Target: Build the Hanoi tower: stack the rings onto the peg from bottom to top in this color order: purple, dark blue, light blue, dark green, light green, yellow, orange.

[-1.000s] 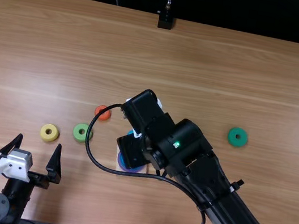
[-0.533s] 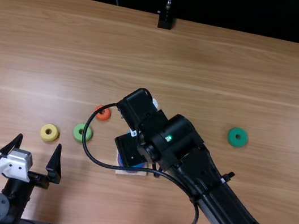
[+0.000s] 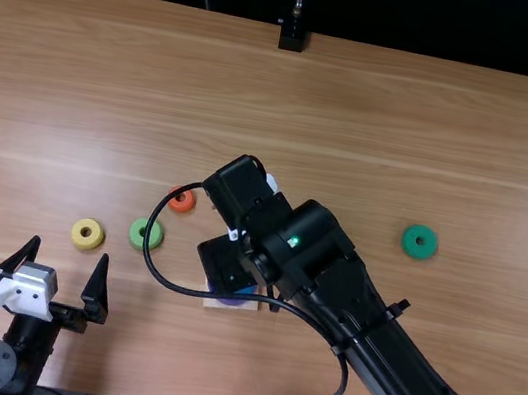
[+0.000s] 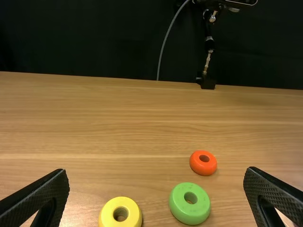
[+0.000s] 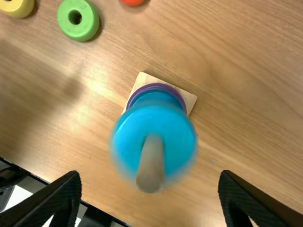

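Light blue ring around the peg, ahead of the right gripper and lined up with the gap between its widely parted fingers, clear of both. Peg tip poking through the ring's hole. Blurred at the rim, so impossible to tell whether resting on the stack or above it.

On the square wooden base, around the same peg: purple ring at the bottom, dark blue ring directly over it, beneath the light blue.

Left gripper at the table's near left, likewise spread wide, with nothing between the fingers. Flat on the wood just beyond it: yellow ring, then light green ring near that one, and orange ring a little farther off, between light green and base. Well apart from these, at the right in the top view, dark green ring lying flat on the table.
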### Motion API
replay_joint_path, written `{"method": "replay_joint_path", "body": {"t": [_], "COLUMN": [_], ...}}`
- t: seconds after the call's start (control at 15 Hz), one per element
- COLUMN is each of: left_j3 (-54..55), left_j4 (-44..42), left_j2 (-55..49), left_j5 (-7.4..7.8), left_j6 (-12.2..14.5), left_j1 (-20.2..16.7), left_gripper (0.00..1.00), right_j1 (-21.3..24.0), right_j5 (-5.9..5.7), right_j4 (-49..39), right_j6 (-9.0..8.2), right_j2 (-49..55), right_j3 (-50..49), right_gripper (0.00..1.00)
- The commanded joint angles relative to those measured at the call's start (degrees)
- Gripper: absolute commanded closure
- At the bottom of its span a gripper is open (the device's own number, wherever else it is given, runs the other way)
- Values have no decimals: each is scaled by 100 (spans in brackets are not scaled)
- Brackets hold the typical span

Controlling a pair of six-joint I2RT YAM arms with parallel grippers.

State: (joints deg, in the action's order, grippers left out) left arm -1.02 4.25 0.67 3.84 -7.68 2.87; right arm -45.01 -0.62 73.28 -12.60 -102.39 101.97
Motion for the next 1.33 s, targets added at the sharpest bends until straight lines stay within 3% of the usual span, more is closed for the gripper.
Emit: {"method": "replay_joint_path", "body": {"t": [0.0, 0.13, 0.53, 0.8, 1.07, 1.27], "left_j3": [102, 102, 102, 102, 102, 102], "left_j4": [208, 208, 208, 208, 208, 208], "left_j2": [-67, -67, -67, -67, -67, -67], "left_j5": [59, 59, 59, 59, 59, 59], "left_j6": [51, 51, 51, 51, 51, 51], "left_j1": [-50, -50, -50, -50, -50, -50], "left_gripper": [0, 0, 0, 0, 0, 0], "right_j1": [-69, 72, 1926, 3209, 4124, 4660], "right_j5": [-43, -43, -33, 10, -22, -12], "right_j4": [-23, -234, -550, -730, -3303, -4073], "right_j6": [-6, -69, 58, 680, 722, 712], "right_j2": [-18, -27, -36, -36, 0, -27], "right_j3": [42, 209, 183, -582, -2191, -2735], "right_gripper": [0, 0, 0, 0, 0, 0]}}
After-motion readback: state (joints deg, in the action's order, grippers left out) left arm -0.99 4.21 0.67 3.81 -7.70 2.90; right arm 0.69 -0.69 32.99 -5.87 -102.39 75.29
